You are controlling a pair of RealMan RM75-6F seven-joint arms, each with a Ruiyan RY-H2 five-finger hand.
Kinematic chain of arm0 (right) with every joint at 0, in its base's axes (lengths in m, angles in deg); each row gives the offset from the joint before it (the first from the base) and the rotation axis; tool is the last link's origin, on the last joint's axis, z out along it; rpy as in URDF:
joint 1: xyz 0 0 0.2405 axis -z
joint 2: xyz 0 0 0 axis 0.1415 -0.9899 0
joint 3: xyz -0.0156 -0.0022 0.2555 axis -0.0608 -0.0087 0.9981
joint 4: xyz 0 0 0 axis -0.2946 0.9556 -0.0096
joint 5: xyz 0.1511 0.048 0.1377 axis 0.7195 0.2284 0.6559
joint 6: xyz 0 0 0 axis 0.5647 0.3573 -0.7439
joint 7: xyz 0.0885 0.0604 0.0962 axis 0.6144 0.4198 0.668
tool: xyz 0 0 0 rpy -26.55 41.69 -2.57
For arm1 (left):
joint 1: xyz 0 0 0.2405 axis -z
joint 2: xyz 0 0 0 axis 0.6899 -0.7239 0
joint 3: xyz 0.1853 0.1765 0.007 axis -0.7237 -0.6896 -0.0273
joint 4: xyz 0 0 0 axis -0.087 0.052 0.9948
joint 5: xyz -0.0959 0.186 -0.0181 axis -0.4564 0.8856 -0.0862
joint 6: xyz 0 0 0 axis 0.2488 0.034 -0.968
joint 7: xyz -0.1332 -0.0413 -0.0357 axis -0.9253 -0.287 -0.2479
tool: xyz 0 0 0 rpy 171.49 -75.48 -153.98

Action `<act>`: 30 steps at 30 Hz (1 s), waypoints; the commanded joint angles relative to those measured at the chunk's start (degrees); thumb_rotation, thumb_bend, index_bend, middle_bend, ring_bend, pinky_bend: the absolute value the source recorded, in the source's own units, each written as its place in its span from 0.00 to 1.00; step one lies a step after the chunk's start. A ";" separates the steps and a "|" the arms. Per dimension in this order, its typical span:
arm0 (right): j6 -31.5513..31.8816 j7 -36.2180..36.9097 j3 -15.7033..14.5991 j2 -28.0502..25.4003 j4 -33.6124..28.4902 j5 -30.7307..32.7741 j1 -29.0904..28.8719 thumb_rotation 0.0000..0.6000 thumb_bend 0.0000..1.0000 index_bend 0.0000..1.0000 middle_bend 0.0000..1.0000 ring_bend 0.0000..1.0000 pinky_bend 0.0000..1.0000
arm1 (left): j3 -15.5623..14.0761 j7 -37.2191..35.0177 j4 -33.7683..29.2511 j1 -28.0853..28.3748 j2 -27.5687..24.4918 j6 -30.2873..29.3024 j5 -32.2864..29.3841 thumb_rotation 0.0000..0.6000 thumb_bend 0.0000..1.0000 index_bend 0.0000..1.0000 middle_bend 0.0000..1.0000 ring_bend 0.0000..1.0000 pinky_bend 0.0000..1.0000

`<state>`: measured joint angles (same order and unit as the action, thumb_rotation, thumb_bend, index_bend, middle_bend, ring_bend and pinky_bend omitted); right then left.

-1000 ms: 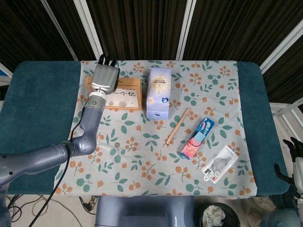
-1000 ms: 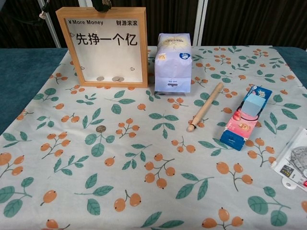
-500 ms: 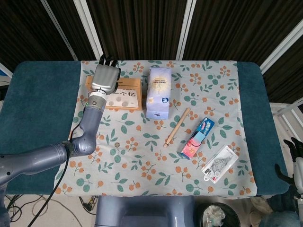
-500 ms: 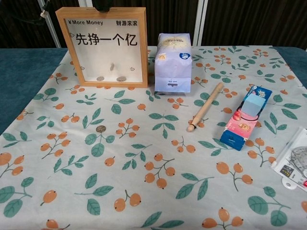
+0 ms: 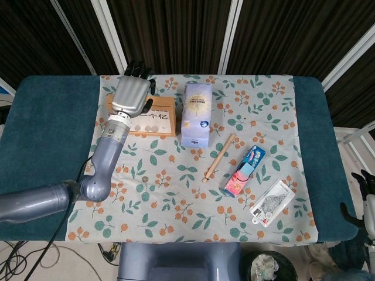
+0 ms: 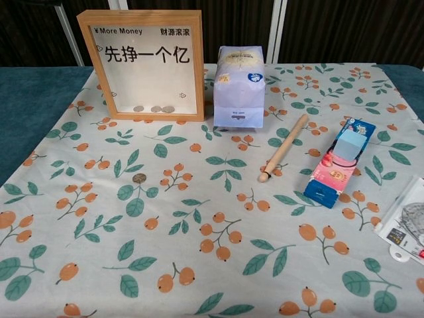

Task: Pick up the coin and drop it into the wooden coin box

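The wooden coin box [image 6: 147,64] reads "¥More Money" over big Chinese characters, three coins [image 6: 154,108] sitting inside at the bottom. My left hand [image 5: 131,93] hovers above it, fingers spread, empty. One coin [image 6: 138,177] lies on the floral cloth [image 6: 199,232], nearer. My right hand [image 5: 367,202] is barely visible, its fingers spread.

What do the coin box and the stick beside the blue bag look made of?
Coin box: light wooden frame with visible grain; the clear front, glass or acrylic, shows coins inside. Stick: pale, smooth, unpainted wood by its look, perhaps bamboo.
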<state>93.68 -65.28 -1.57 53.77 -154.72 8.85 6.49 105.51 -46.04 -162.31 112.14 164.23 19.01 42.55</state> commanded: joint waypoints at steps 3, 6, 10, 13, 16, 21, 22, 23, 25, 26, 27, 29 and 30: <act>0.21 0.02 0.08 0.02 -0.02 0.00 0.06 1.00 0.44 0.15 0.07 0.01 0.00 | -2.27 -7.02 -16.62 -10.85 -10.76 -9.40 12.02 1.00 0.32 0.48 0.14 0.00 0.00; 0.16 -0.04 0.04 0.10 0.00 -0.09 0.01 1.00 0.44 0.15 0.07 0.01 0.00 | -5.44 -10.86 -21.42 -16.60 -13.93 -12.58 17.39 1.00 0.32 0.46 0.14 0.00 0.00; 0.42 -0.17 -0.08 0.27 0.07 -0.48 0.08 1.00 0.44 0.15 0.07 0.01 0.00 | -10.99 -19.37 -23.46 -25.40 -14.86 -18.01 27.88 1.00 0.32 0.45 0.15 0.00 0.00; 0.39 -0.29 -0.14 0.33 0.08 -0.47 0.08 1.00 0.44 0.15 0.07 0.01 0.00 | -15.82 -24.88 -20.30 -30.44 -12.83 -20.19 35.29 1.00 0.32 0.45 0.15 0.00 0.00; 0.41 -0.49 -0.24 0.41 0.03 -0.60 0.09 1.00 0.44 0.15 0.07 0.01 0.00 | -19.80 -29.37 -14.17 -33.44 -9.10 -19.82 41.05 1.00 0.32 0.41 0.14 0.00 0.00; 0.53 -0.61 -0.26 0.44 0.02 -0.62 0.15 1.00 0.44 0.15 0.07 0.01 0.00 | -23.75 -33.12 -6.73 -34.80 -4.58 -15.91 46.68 1.00 0.32 0.37 0.12 0.00 0.00; 0.57 -0.62 -0.23 0.43 0.02 -0.57 0.16 1.00 0.44 0.15 0.07 0.01 0.00 | -24.27 -33.50 -5.41 -34.98 -3.72 -15.45 47.76 1.00 0.32 0.37 0.12 0.00 0.00; 0.60 -0.58 -0.18 0.41 -0.01 -0.52 0.18 1.00 0.44 0.15 0.07 0.01 0.00 | -24.67 -33.60 -4.22 -35.13 -2.91 -15.09 48.69 1.00 0.32 0.37 0.12 0.00 0.00; 0.56 -0.59 -0.11 0.38 -0.09 -0.35 0.15 1.00 0.44 0.15 0.07 0.01 0.00 | -24.99 -33.45 -1.91 -35.34 -0.81 -14.56 50.16 1.00 0.33 0.37 0.12 0.00 0.00; 0.52 -0.61 -0.10 0.37 -0.09 -0.29 0.15 1.00 0.44 0.15 0.07 0.01 0.00 | -25.01 -33.37 -0.79 -35.40 0.32 -14.32 50.72 1.00 0.33 0.37 0.12 0.00 0.00; 0.44 -0.66 -0.14 0.39 -0.09 -0.27 0.13 1.00 0.44 0.15 0.07 0.01 0.00 | -25.07 -33.23 0.56 -35.38 1.78 -13.74 51.37 1.00 0.33 0.37 0.12 0.00 0.00; 0.37 -0.79 -0.17 0.37 -0.15 -0.29 0.09 1.00 0.44 0.15 0.07 0.01 0.00 | -25.35 -33.01 2.53 -35.05 4.00 -12.27 52.46 1.00 0.33 0.37 0.13 0.00 0.00; 0.37 -0.85 -0.22 0.41 -0.14 -0.32 0.11 1.00 0.44 0.15 0.07 0.01 0.00 | -25.52 -32.77 3.64 -34.80 5.13 -11.30 52.86 1.00 0.33 0.37 0.13 0.00 0.00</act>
<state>94.06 -66.12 -1.78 54.18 -154.86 8.54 6.60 80.63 -78.97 -160.72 77.19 167.11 5.82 94.06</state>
